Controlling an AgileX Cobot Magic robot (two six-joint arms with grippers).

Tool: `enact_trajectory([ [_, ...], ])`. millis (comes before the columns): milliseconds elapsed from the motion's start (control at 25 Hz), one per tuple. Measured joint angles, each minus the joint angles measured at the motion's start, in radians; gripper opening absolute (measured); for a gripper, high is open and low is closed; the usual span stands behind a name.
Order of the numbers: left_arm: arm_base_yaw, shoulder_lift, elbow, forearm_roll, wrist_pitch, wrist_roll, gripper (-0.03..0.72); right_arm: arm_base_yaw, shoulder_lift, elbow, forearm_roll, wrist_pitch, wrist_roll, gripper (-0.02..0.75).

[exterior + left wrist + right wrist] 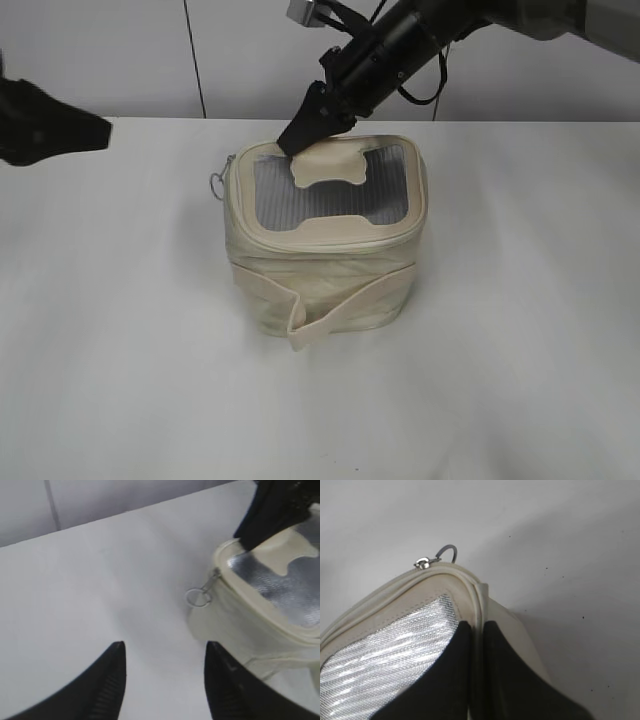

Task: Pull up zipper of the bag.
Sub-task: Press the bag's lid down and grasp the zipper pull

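- Your bag (325, 240) sits mid-frame on the tabletop (520, 350).
- Your right tool (476, 645) pinches the bag's top rim, upper centre.
- Your left tool (165, 680) hangs wide apart, upper left of frame, well clear of the zipper (202, 592) ring.

The bag (325, 270) is soft, matt cream cloth with creased side walls and a stitched rim; its top panel (385, 195) is fine grey mesh with a silvery sheen under the light, carrying a smooth cream patch (330, 168). The zipper (202, 594) pull is bright silver metal ending in a thin wire ring. The right gripper (476, 680) fingers are matt black. The counter (520, 330) is smooth, matt white.
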Motion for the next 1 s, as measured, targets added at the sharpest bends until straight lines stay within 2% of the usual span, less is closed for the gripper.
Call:
enact_trajectory([
  [120,0.0,0.177,-0.104,-0.101,0.115,0.187,0.387,0.0,0.0,0.0,0.001,0.0,0.001,0.044],
  [400,-0.003,0.501,-0.297,-0.114,0.259,0.466,0.387,0.0,0.0,0.0,0.003,0.0,0.001,0.044],
  [680,-0.01,0.628,-0.375,-0.118,0.276,0.667,0.387,0.0,0.0,0.0,0.004,0.0,0.007,0.044],
  [1000,-0.069,0.657,-0.377,-0.137,0.232,0.755,0.4,0.0,0.0,0.0,0.004,0.0,0.012,0.042],
])
